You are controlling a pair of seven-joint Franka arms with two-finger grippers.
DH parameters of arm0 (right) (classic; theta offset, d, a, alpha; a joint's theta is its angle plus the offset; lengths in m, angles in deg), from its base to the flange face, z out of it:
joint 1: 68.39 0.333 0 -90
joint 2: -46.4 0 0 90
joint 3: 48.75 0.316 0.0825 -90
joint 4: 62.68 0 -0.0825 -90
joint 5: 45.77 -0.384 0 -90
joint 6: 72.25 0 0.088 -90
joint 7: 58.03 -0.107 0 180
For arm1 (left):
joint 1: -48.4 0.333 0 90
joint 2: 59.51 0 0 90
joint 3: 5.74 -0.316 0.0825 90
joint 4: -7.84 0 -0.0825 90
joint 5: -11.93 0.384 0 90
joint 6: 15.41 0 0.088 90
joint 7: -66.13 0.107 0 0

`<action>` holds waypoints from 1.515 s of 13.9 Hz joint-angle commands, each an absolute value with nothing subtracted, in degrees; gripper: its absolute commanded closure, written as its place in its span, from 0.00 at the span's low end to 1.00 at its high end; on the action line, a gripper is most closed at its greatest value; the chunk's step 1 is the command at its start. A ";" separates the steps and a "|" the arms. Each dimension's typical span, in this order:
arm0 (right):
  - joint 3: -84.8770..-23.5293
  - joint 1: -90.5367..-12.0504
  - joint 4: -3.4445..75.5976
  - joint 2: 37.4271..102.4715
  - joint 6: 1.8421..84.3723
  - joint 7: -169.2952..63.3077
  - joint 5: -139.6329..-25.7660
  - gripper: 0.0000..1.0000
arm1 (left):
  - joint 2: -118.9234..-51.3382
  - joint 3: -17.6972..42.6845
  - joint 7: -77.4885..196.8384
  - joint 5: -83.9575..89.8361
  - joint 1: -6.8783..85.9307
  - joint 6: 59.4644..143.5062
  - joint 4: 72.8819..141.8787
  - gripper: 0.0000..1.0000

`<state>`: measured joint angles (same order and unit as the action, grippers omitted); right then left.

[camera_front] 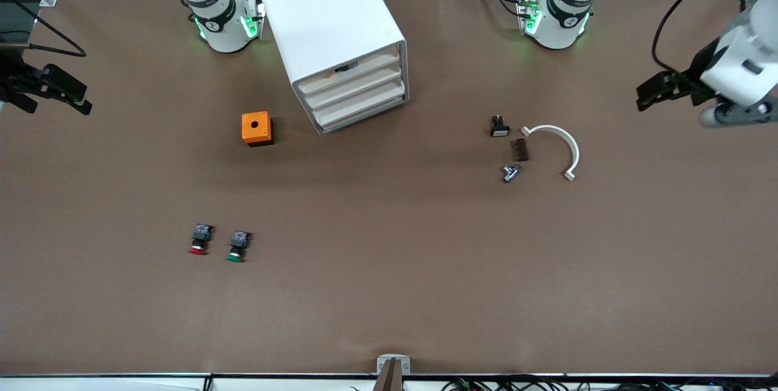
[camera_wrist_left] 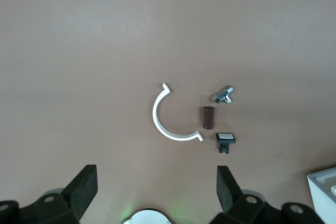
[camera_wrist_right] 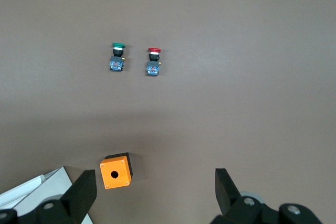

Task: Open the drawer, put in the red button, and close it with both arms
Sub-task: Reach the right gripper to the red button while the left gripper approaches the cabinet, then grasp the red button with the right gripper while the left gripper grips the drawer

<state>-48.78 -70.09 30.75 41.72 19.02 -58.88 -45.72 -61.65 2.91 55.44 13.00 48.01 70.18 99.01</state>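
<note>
The white cabinet [camera_front: 331, 20] stands between the two arm bases. Its middle drawer [camera_front: 355, 90] is shut, like the drawers above and below it. The red button [camera_front: 199, 240] lies on the table beside a green-capped one [camera_front: 237, 245], nearer the front camera than the cabinet and toward the right arm's end. It also shows in the right wrist view [camera_wrist_right: 153, 61]. My right gripper [camera_front: 58, 100] hangs open and empty over the table's edge at its own end [camera_wrist_right: 155, 192]. My left gripper [camera_front: 647, 96] hangs open and empty over the other end [camera_wrist_left: 156, 190].
An orange box with a hole [camera_front: 256, 128] sits beside the cabinet toward the right arm's end. Toward the left arm's end lie a white arc [camera_front: 556, 148], a brown piece [camera_front: 521, 149], a metal fitting [camera_front: 510, 173] and a small switch [camera_front: 499, 127].
</note>
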 commanded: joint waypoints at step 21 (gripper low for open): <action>-49.02 -69.36 29.34 83.56 52.09 -62.24 -52.62 0.00 | -102.04 5.07 -24.63 1.76 20.01 79.77 88.00 0.00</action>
<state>-49.06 -69.28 30.89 80.54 49.73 -61.26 -51.67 -100.63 5.35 -17.58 5.02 20.18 80.28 89.64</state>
